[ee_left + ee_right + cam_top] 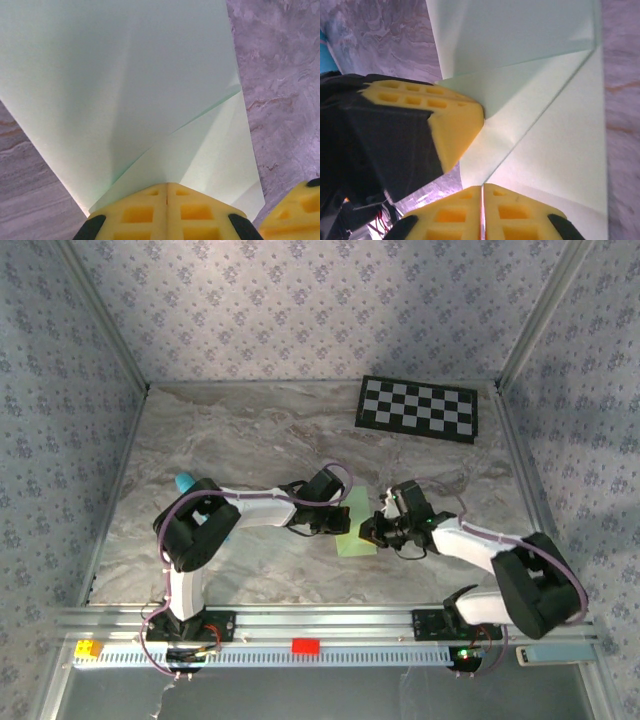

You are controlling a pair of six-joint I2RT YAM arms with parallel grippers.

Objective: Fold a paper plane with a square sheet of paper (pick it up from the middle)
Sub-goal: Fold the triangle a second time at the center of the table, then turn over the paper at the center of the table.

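The green sheet of paper (357, 542) lies on the table (220, 440) — left pincer (167, 185) closed and right pincer (482, 186) slightly open, tips touching its edges.

No legible txt, labels or nos. anywhere.

The left arm (190, 538) and the right arm (525, 585) share one build: slim white links between bulky black joint housings, each standing on a black base plate bolted to the silver rail (330, 620). A lilac cable (345, 473) runs from the rail along the left arm, and a paler one follows the right arm's white link. The jaws are yellow fingers (145, 215) moulded with square pockets, black at the outer corners and set in black mounts.
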